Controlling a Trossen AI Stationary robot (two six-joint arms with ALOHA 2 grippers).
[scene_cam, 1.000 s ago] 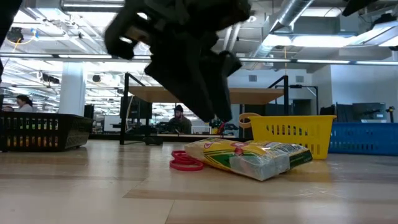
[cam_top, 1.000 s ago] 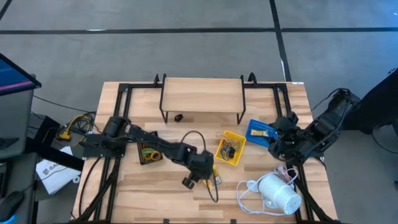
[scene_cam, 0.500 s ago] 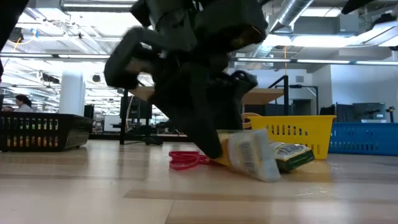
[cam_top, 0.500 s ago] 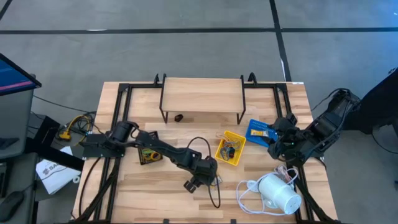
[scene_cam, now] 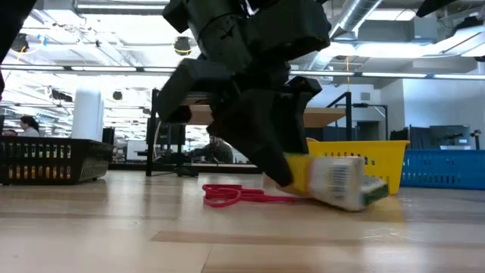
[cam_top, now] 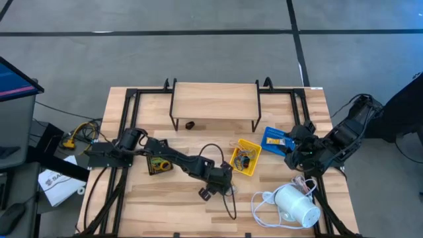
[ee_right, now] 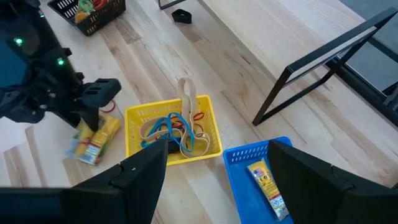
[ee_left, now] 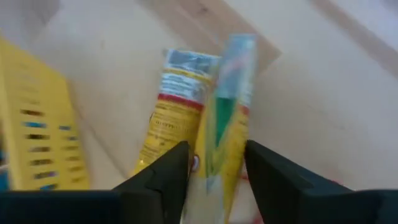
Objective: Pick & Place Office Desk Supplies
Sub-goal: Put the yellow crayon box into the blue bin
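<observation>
Two dark fingers (ee_left: 165,180) of your left gripper (ee_left: 214,168) stand on each side of a yellow packet (ee_left: 205,118), and they are closing onto its lower part; the packet fills the gap between them. In the low view you see the same packet (scene_cam: 337,182) at the tip of the left gripper (scene_cam: 284,171), with one end tilted and lying on the table (scene_cam: 227,235). Just beside it on the wood lies a red rubber band (scene_cam: 227,196), stretched out flat. From above, your left gripper (cam_top: 221,185) is near the middle of the table, close to the yellow tray (cam_top: 246,157) but not touching it.

The yellow tray (ee_right: 171,130) holds several loose rubber bands (ee_right: 171,127), blue, orange and tan, tangled together. The blue tray (ee_right: 261,177) stands just beside it and has one small yellow packet (ee_right: 264,180) inside. The black mesh tray (cam_top: 158,162) is under the left arm, with some coloured things in it that you cannot tell apart.

Your right gripper (cam_top: 294,149) waits over the right side of the table, near the blue tray (cam_top: 276,139). Its fingers (ee_right: 137,177) stand well apart and nothing is between them. The white cylindrical device (cam_top: 296,205) with its cord lies at the right front corner.
</observation>
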